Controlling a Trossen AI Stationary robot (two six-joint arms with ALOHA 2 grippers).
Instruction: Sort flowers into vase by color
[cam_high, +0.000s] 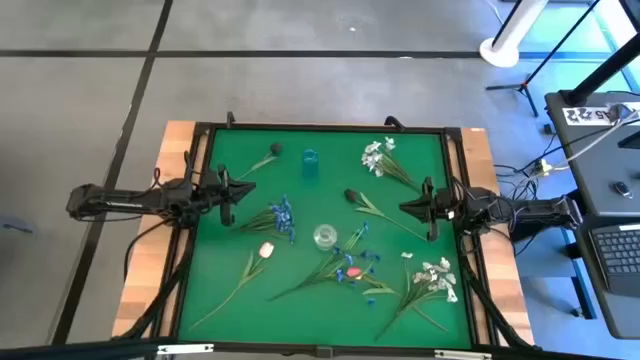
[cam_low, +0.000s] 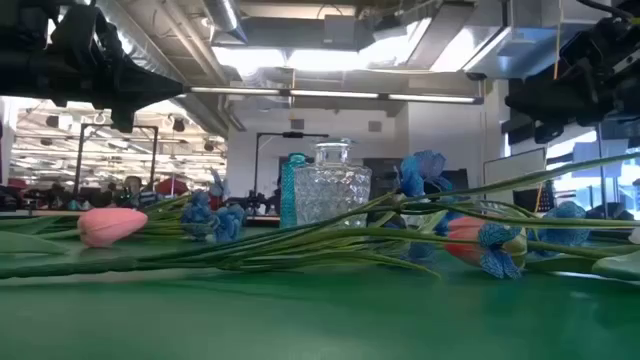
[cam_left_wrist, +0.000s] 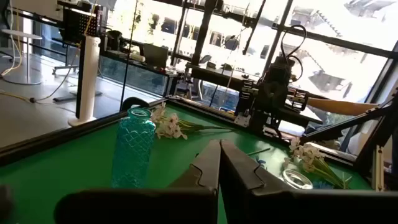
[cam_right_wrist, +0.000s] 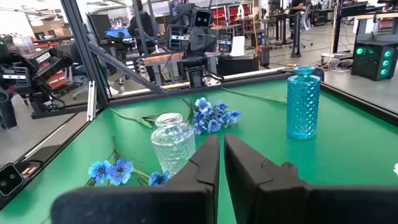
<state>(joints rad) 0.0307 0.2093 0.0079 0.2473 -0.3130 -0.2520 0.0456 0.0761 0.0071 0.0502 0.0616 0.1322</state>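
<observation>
None of the flowers (cam_high: 330, 262) is in a vase yet: all lie across the mat from lower left to right, both vases (cam_high: 310, 160) empty, left gripper (cam_high: 232, 192) and right gripper (cam_high: 410, 209) pressed together, holding nothing.

From the low view you see the clear vase (cam_low: 334, 185) just right of the blue vase (cam_low: 291, 190); flower stems (cam_low: 300, 245) run off both edges, and both arms are cropped above.

An open robotics lab is shown: rows of workbenches (cam_right_wrist: 292, 28), ceiling light strips (cam_low: 330, 60), a laptop (cam_high: 622, 248) and floor cables (cam_high: 530, 165) are seen.
</observation>
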